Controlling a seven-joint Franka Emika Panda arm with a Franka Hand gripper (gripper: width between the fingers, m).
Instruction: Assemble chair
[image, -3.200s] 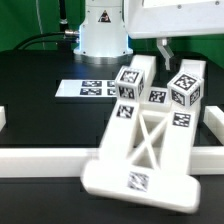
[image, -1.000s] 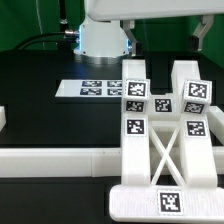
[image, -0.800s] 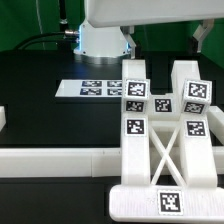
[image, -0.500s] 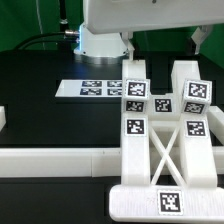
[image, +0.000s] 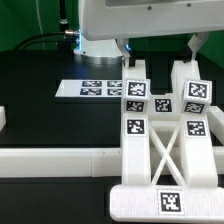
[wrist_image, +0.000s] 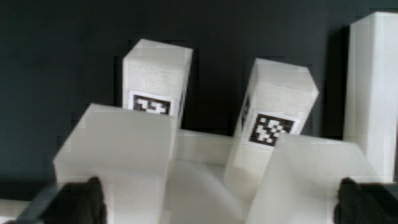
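Observation:
The chair (image: 160, 135) is a glossy white assembly with black-and-white tags. It lies at the exterior view's right: two long square legs, a crossed brace between them and a flat bar at its near end. My gripper (image: 157, 47) hangs just above its far end, open wide, one finger (image: 124, 48) over each leg top. In the wrist view the two tagged legs (wrist_image: 155, 85) rise side by side, and the dark fingertips (wrist_image: 71, 203) of the gripper (wrist_image: 217, 205) stand outside them with nothing gripped.
The marker board (image: 98, 88) lies flat on the black table behind the chair. A long low white border wall (image: 55, 158) runs along the front, continuing past the chair. A short white wall piece (image: 3, 118) sits at the exterior view's left edge.
The chair, skewed and tilted three seconds ago, now lies straight beside the wall. Over the last second my gripper has come down toward the leg tops; the chair has not moved.

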